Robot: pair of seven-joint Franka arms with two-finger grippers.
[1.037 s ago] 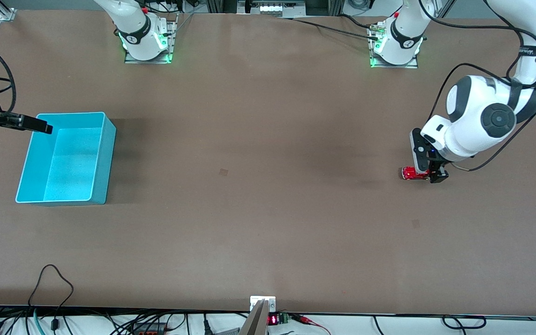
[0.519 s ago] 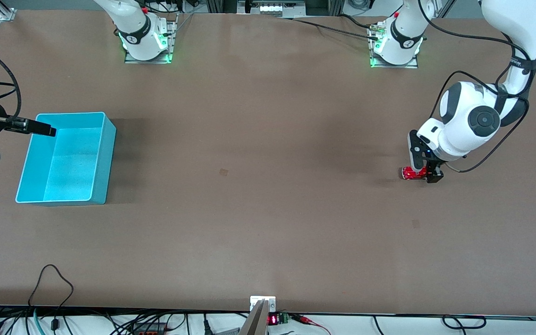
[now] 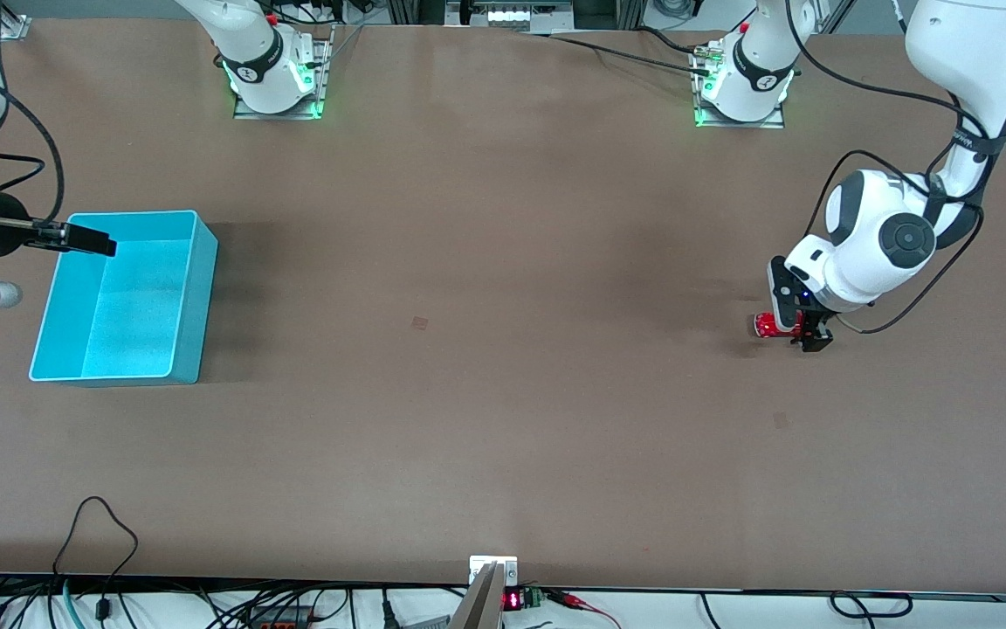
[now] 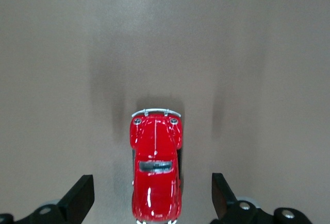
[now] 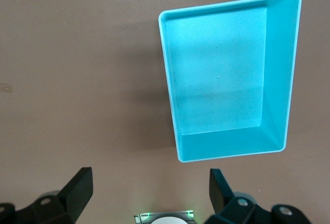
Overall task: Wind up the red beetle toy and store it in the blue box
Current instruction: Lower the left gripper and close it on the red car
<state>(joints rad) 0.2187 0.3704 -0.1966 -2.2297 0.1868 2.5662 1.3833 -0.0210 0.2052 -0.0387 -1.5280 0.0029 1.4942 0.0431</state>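
we see the glossy red beetle toy, silver bumper showing, near the left arm's table edge, between the spread, unclenched left gripper fingers; right gripper released over the blue box.

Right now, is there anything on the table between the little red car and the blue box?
No. In the front view only bare brown table runs from the red car to the blue box.
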